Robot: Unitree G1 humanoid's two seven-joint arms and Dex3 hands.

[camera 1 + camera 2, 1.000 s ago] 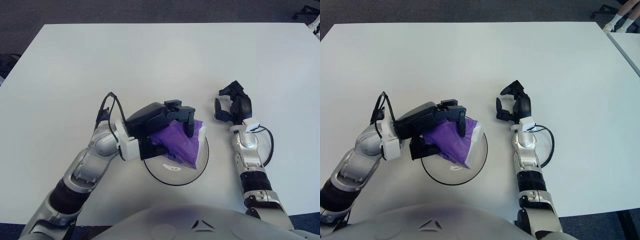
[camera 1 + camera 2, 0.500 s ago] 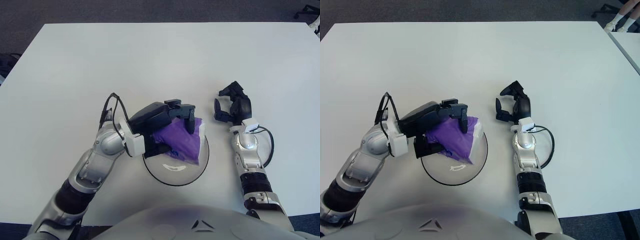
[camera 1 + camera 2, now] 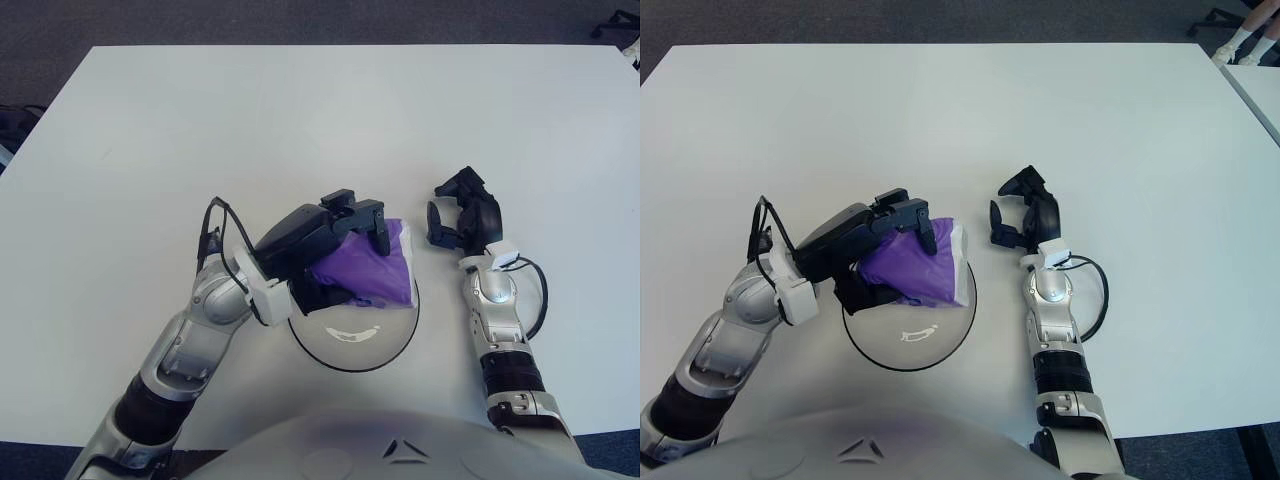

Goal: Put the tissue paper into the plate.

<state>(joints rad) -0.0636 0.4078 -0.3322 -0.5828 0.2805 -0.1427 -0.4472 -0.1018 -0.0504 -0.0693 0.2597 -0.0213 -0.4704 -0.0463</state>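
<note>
Left eye view. Left hand (image 3: 335, 245) curled round purple tissue paper (image 3: 372, 272), dark fingers (image 3: 372, 222) hooked over its far edge, thumb side tucked beneath. Risen and swung slightly away from the body compared with a second ago; packet now higher over the far rim of plate (image 3: 350, 350), bulk above the dish, white end poking past the fingertips. Judged: carry finished, lowering and release not yet done; packet apparently still clear of the plate floor. Right hand (image 3: 462, 215) to the right of the held packet, fingers bent in a loose claw, nothing between them, unchanged in place. Table (image 3: 300, 120) under both.

Right eye view. Tissue paper (image 3: 918, 268): soft plastic-wrapped pack, glossy violet film, creased and pillowy, wedge-shaped under the squeeze, white strip along the side away from the palm. Plate (image 3: 910, 345): round, shallow, pale smooth surface, thin dark rim, small mark near the centre. Hands: black jointed fingers, white wrist blocks, silver forearms, loose black cable at each wrist. Table: matte white, flat.
</note>
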